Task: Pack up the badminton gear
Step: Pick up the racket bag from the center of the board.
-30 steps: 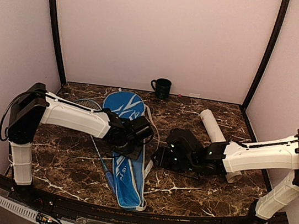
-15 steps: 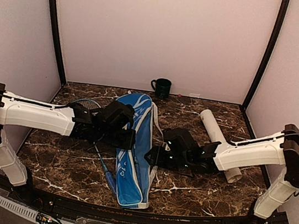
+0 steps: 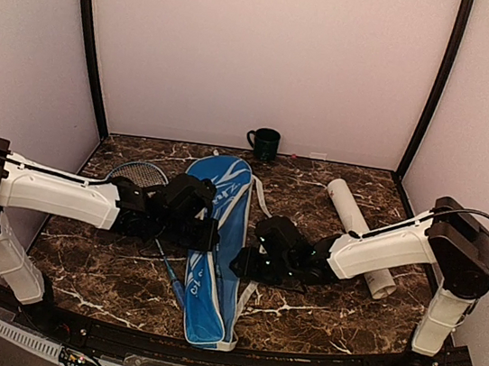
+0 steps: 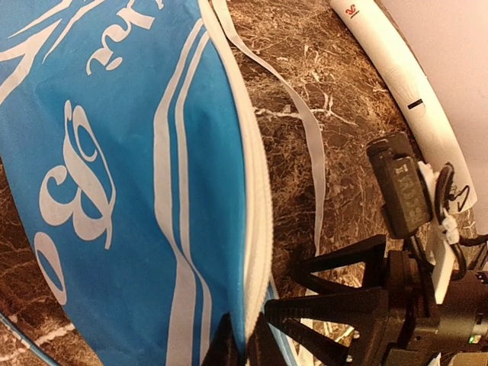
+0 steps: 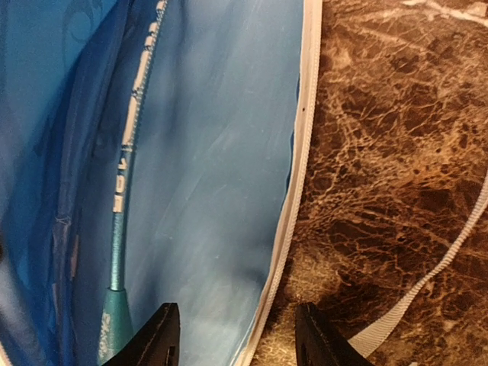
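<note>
Right at the left gripper (image 4: 242,345) is where the change shows: its fingers are pinched down on the white zipper edge of the blue cover (image 3: 213,279). Compared with a second ago, the cover lies in about the same place, but that gripper has lifted and shifted with the edge still held. The second racket (image 3: 139,174) sits on the marble table (image 3: 317,312) with its head left of and ahead of the left gripper, apart from the cover. The right gripper (image 5: 240,335) has slid in toward the cover's other side. Its fingers are spread wide with nothing held, and the zipper edge runs up between them. Just ahead of it the cover gapes open, and you can see one racket (image 5: 124,191) already lying inside, teal grip end nearest the fingers. My read is that the bag is half packed and the mouth is being held open for racket number two, but the right side hasn't grabbed its edge yet. The white tube (image 3: 357,226) is off behind the right gripper, well apart, not touched. I can't spot any shuttlecocks from these views. The green mug (image 3: 264,142) sits far ahead of both grippers.
</note>
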You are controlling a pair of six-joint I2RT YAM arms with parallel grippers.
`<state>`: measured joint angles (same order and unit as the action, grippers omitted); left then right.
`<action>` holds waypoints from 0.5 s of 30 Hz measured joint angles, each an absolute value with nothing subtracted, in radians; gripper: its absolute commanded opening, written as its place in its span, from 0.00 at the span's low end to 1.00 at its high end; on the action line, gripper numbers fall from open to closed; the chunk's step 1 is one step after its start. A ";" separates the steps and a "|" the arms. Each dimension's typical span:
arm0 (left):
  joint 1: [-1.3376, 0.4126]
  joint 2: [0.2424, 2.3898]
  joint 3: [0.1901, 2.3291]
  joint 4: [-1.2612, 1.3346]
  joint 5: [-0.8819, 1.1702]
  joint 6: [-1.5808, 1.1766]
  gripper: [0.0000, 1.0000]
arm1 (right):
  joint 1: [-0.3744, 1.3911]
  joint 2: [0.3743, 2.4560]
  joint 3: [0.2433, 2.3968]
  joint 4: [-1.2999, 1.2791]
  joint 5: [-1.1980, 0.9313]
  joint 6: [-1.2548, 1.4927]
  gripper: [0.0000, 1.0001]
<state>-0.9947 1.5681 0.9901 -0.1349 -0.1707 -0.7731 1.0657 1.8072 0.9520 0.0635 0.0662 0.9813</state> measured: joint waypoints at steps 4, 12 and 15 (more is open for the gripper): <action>-0.995 1.547 0.974 -0.123 -0.166 -0.779 0.00 | 1.066 1.836 0.952 0.083 0.047 0.991 0.52; -0.995 1.477 0.958 -0.094 -0.149 -0.793 0.00 | 1.066 1.868 0.964 0.137 0.018 1.006 0.43; -0.991 1.457 0.953 -0.085 -0.145 -0.797 0.00 | 1.066 1.872 0.964 0.152 0.004 1.019 0.14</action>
